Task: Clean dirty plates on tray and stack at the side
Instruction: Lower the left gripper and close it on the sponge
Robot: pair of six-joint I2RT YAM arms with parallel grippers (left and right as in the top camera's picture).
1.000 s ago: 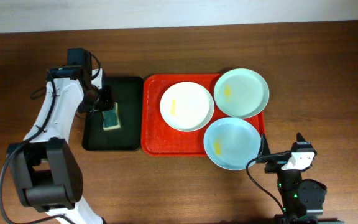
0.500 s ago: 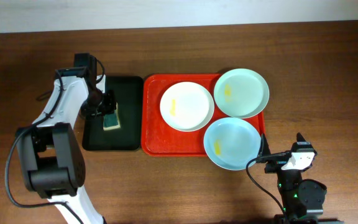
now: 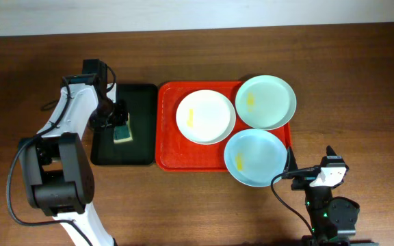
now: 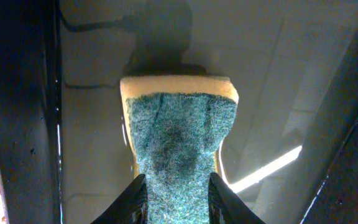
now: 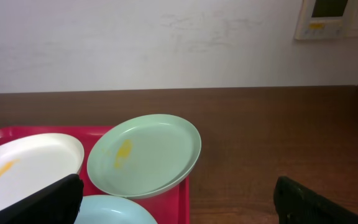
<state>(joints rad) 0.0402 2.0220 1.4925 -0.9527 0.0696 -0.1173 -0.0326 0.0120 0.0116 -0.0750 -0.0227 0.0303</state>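
A white plate (image 3: 205,116), a mint green plate (image 3: 266,102) and a pale blue plate (image 3: 254,158) lie on the red tray (image 3: 169,147), each with a yellow smear. The green plate (image 5: 145,154) and white plate (image 5: 23,163) also show in the right wrist view. My left gripper (image 3: 117,123) is over the black tray (image 3: 124,154), its fingers shut on a green and yellow sponge (image 4: 178,146). My right gripper (image 3: 310,174) is open and empty near the table's front edge, right of the blue plate.
The black tray stands left of the red tray. Bare brown table (image 3: 347,102) lies to the right of the trays. A white wall (image 5: 166,43) is behind the table.
The left arm shifted slightly toward the sponge on the black tray in the first half second, then held still. The right arm and the plates have not moved.
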